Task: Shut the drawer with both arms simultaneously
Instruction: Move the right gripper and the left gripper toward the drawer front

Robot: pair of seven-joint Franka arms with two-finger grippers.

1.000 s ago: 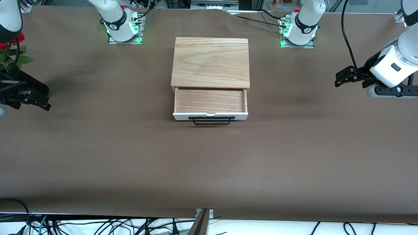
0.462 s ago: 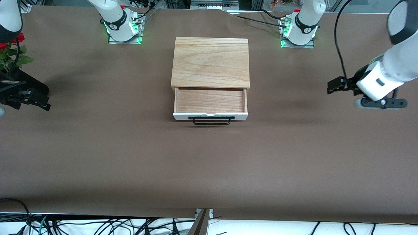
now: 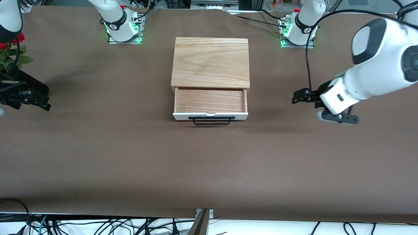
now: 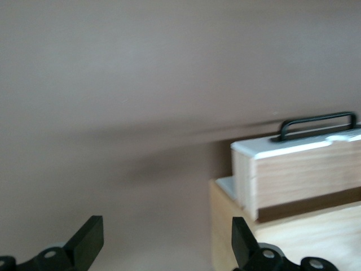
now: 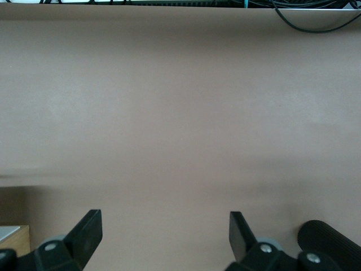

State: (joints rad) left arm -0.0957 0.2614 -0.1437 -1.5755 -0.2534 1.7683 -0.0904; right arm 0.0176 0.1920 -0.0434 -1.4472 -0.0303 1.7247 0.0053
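The left gripper (image 3: 297, 96), fingers (image 4: 87, 241) spread wide, hangs over bare brown cloth (image 3: 130, 156) toward its arm's end of the table, beside the drawer (image 3: 210, 103). That drawer stands pulled out of its oak box (image 3: 210, 62) (handle (image 3: 211, 120) facing the camera). The right gripper (image 3: 39, 102), also spread, waits by the rose (image 3: 13, 45).

Even, diffuse overhead lighting; no glare on the desk (image 3: 130, 156). Soft shadows lie under the left arm (image 3: 369, 81) and beside the drawer (image 3: 210, 103). Left wrist view shows motion blur; right wrist view is sharp.
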